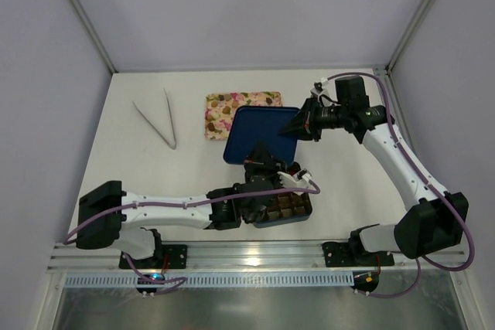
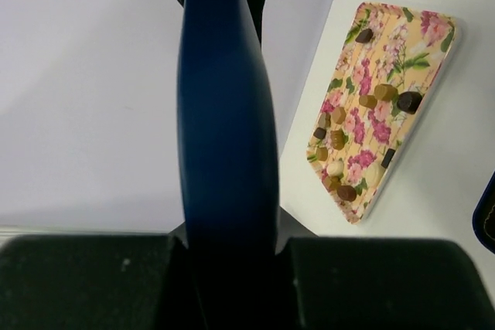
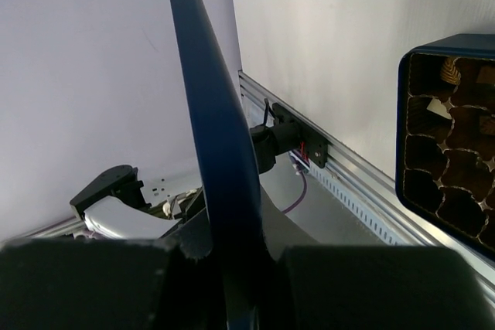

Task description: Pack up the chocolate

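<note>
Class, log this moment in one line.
left fingers: shut on dark-blue flat lid; right fingers: same lid; brown chocolate pieces: on floral tray

Edge-on blue lid (image 3: 220,160) in the right gripper (image 3: 234,260) — dark gridded box (image 3: 401,129) at right, metal rail (image 3: 363,179) beyond

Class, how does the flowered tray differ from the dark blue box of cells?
The flowered tray is shallow and open, pink and yellow; the box is deep, dark blue, split into brown cells. Chocolates lie loose on the tray; what the box's cells hold is unclear. The tray lies toward the table's far side, the box near its front edge. Both rest flat on it.
</note>
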### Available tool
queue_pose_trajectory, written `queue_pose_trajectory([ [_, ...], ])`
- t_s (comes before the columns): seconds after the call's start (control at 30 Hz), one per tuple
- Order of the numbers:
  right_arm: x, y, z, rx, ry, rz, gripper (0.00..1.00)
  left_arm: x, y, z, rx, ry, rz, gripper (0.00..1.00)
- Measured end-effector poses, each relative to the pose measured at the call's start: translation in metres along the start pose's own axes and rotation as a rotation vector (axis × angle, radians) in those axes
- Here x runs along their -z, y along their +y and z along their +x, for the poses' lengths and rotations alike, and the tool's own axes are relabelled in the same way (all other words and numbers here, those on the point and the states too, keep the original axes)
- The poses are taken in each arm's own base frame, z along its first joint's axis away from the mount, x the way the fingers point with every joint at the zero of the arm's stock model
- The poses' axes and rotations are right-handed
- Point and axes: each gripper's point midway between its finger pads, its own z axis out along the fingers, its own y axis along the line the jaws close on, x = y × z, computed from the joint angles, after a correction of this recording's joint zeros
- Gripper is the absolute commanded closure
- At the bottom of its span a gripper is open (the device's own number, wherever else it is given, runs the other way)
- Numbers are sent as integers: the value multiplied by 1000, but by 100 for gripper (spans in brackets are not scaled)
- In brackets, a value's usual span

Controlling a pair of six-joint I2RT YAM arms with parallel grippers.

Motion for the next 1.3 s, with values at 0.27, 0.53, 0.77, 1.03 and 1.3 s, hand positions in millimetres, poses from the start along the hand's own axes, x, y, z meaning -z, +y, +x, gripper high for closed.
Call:
queue_pose_trajectory([
  [0.27, -1, -4, -1, 37, -9, 8, 26, 0, 1, -1, 26, 0, 3, 100],
  [0.53, 11, 8, -29, 208, -185, 51, 3, 3, 1, -17, 217, 4, 129, 100],
  [0.77, 52, 32, -55, 360, -477, 86, 0, 20, -6, -29, 446, 17, 321, 100],
  [1.03, 127, 50, -63, 479, -838, 173, 0, 40, -1, -27, 954, 50, 612, 100],
  [1.3, 116, 7, -59, 530, -808, 268, 0, 37, 5, -46, 1598, 28, 877, 100],
])
